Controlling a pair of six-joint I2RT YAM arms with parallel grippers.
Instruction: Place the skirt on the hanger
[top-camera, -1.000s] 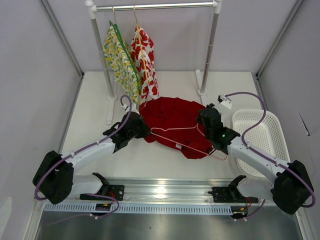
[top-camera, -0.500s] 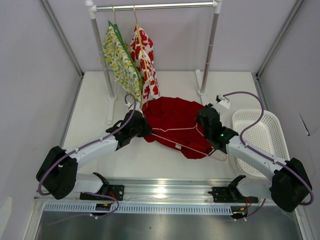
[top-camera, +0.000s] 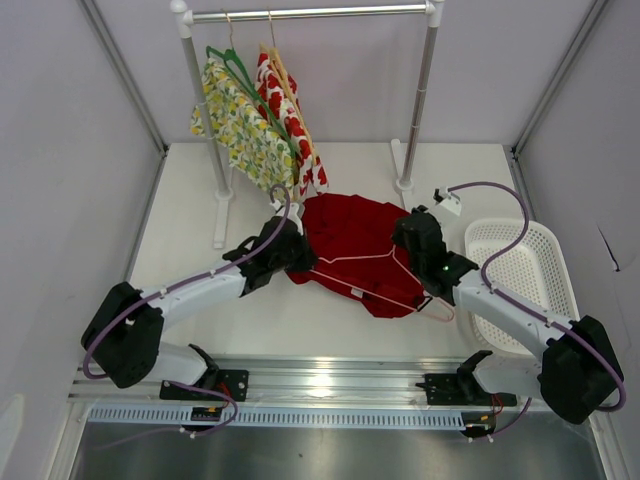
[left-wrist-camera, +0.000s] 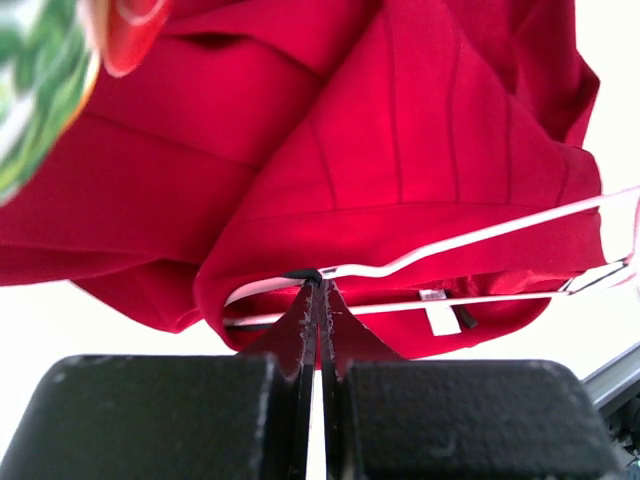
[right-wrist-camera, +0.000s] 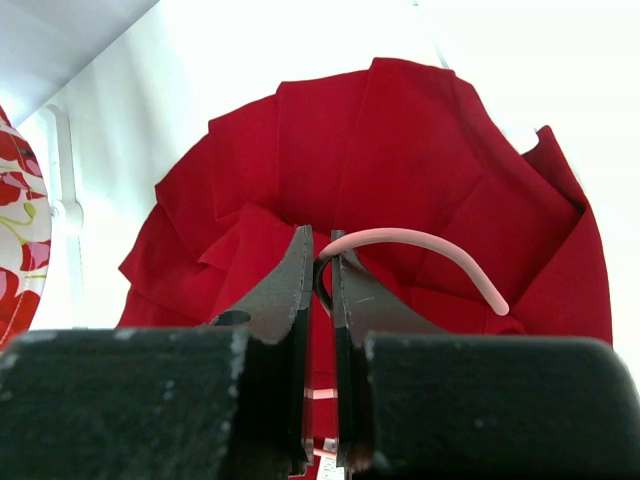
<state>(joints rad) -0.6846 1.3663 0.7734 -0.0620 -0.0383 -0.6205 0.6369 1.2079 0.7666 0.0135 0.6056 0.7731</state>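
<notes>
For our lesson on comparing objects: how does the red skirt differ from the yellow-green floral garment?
Colour: the red skirt is plain; the yellow-green floral garment is patterned.
Pose: the skirt lies crumpled on the table; the floral garment hangs from the rail.
Hanger: a pink hanger is held at the skirt; the floral garment is hung on a green hanger.
Both are soft cloth garments.

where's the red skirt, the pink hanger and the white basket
skirt (top-camera: 350, 225): top view, middle of the cloth
hanger (right-wrist-camera: 420, 238): right wrist view, curved hook
basket (top-camera: 545, 280): top view, bare mesh floor
</notes>
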